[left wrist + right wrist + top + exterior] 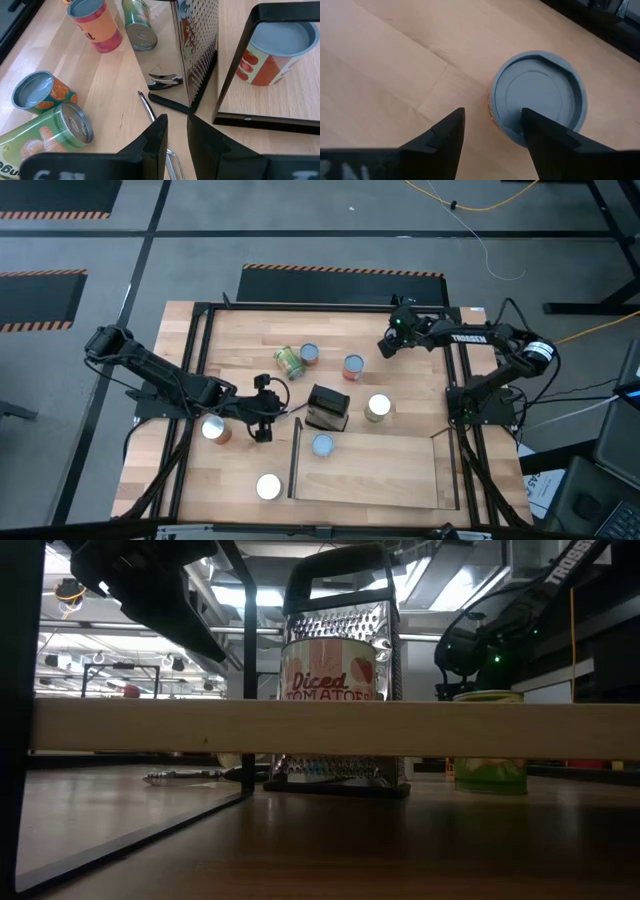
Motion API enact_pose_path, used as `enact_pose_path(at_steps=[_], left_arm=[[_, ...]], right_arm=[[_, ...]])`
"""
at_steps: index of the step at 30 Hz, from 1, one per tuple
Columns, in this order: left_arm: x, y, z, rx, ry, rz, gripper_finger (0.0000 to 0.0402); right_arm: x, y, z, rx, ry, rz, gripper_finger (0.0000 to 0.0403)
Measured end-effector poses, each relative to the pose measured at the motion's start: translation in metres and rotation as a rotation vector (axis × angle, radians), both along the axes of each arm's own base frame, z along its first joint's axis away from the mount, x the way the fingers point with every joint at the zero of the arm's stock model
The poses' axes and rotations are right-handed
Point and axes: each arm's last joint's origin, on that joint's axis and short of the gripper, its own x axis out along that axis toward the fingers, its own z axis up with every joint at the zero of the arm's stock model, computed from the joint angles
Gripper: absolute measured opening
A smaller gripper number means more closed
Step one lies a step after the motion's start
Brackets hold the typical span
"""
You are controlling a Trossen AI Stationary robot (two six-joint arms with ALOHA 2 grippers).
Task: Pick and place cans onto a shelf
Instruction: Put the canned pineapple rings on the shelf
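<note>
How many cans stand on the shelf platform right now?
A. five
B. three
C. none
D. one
D: in the high view only one can, with a pale-blue top, stands on the shelf; the left wrist view shows it as a tomato can behind the black frame, and the other cans lie or stand on the tabletop outside it.
</note>
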Motion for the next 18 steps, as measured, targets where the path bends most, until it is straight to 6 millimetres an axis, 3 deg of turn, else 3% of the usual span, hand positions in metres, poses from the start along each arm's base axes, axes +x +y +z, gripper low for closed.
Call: enact_pose_path(at_steps=[11,18], left_arm=[[0.0005,-0.0003,0.0006,-0.004,-0.008,0.0,0.0066],[0.0011,-0.0006,0.0013,-0.007,-0.018,0.0,0.0066]], right_arm=[[0.0006,-0.0007,-0.0028,0.004,0.01,-0.002,0.0195],[0.0004,-0.0005,-0.0029,0.007,0.012,-0.005,0.014]])
